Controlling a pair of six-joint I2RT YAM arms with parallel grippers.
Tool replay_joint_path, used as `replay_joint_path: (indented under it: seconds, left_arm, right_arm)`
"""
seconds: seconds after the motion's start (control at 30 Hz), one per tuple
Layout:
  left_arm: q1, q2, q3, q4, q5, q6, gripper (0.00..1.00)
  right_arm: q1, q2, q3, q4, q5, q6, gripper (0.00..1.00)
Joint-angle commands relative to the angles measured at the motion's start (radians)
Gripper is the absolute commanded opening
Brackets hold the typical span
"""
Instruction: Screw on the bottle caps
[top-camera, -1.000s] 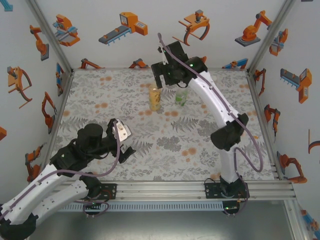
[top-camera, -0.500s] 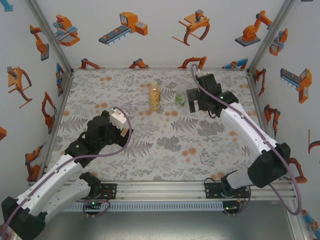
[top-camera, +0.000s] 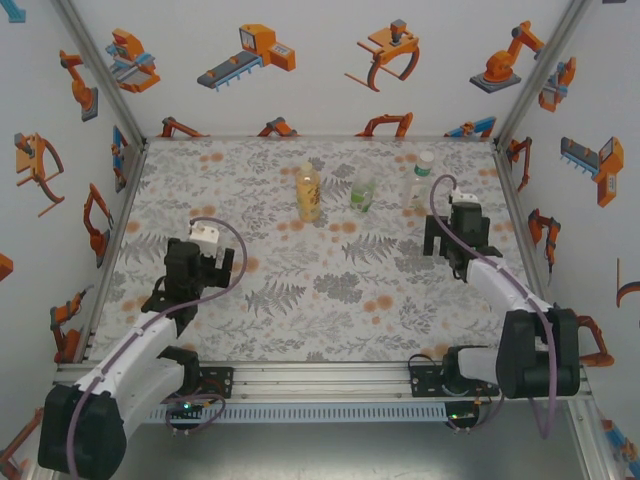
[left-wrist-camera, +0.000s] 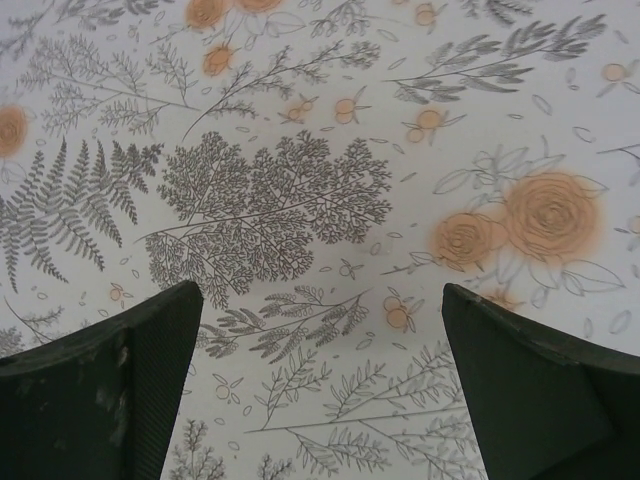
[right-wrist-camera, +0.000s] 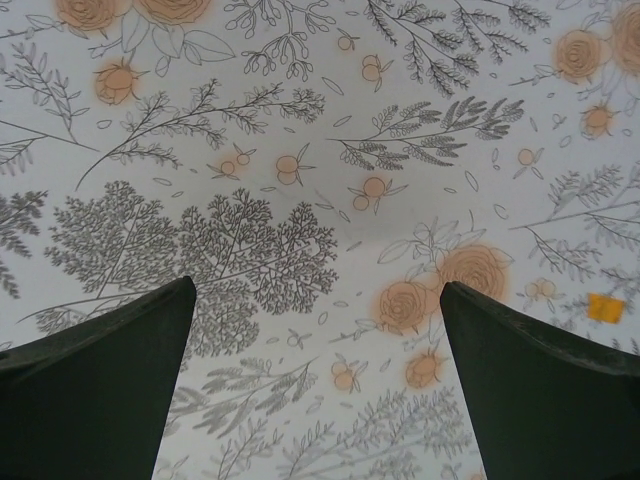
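Three bottles stand in a row at the far side of the table (top-camera: 330, 300). Take the amber bottle (top-camera: 309, 195) as the marker: the green bottle (top-camera: 362, 193) is just to its right, and the clear bottle (top-camera: 422, 180) is further right and a touch further back. A yellowish cap (top-camera: 311, 170) sits on the amber neck and a white cap (top-camera: 426, 156) tops the clear one. The green bottle's top is too small to read, and I can't tell whether any cap is screwed tight.

Both arms are well away from the amber bottle. The left gripper (left-wrist-camera: 320, 300) hangs nearer the bases and off to the left, fingers spread wide, with only floral cloth between them. The right gripper (right-wrist-camera: 317, 290) is off to the right and nearer the bases, jaws equally wide and empty.

The trouble ahead is the crowding. The amber and green bottles stand close, so a wide-open gripper dropping onto one cap could clip the neighbour and topple it. These look like light, tall bottles: twist a cap with nobody holding the body and the whole bottle may just spin. Squeeze the thin plastic too hard and it may buckle, or a tilted cap could cross-thread. One arm to hold and one to turn looks like the safer play.
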Motion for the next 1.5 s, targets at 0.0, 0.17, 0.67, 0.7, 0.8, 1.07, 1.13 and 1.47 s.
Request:
replay_joint_path:
  seconds: [0.0, 0.17, 0.67, 0.7, 0.8, 1.07, 1.13, 1.47]
  left_arm:
    - [0.045, 0.062, -0.032, 0.262, 0.044, -0.049, 0.97]
    - [0.107, 0.242, -0.026, 0.43, 0.102, -0.075, 0.97]
    - [0.23, 0.59, 0.037, 0.751, 0.312, -0.119, 0.97]
    - [0.233, 0.602, 0.037, 0.757, 0.322, -0.118, 0.97]
    - [0.238, 0.662, 0.038, 0.821, 0.328, -0.121, 0.97]
    - [0.27, 0.673, 0.084, 0.746, 0.346, -0.16, 0.97]
    - [0.271, 0.669, 0.09, 0.722, 0.344, -0.162, 0.97]
    - [0.274, 0.671, 0.092, 0.724, 0.338, -0.165, 0.97]
  right_arm:
    - [-0.037, 0.031, -0.088, 0.306, -0.079, -0.013, 0.99]
    - [-0.071, 0.096, -0.142, 0.473, -0.1, 0.007, 0.99]
    - [-0.122, 0.265, -0.228, 0.844, -0.227, 0.018, 0.99]
    - [-0.122, 0.272, -0.236, 0.876, -0.237, 0.018, 0.99]
    - [-0.122, 0.272, -0.235, 0.872, -0.235, 0.018, 0.99]
    - [-0.122, 0.27, -0.238, 0.874, -0.225, 0.02, 0.99]
    - [-0.122, 0.27, -0.237, 0.874, -0.225, 0.021, 0.99]
    - [-0.122, 0.27, -0.238, 0.874, -0.225, 0.019, 0.99]
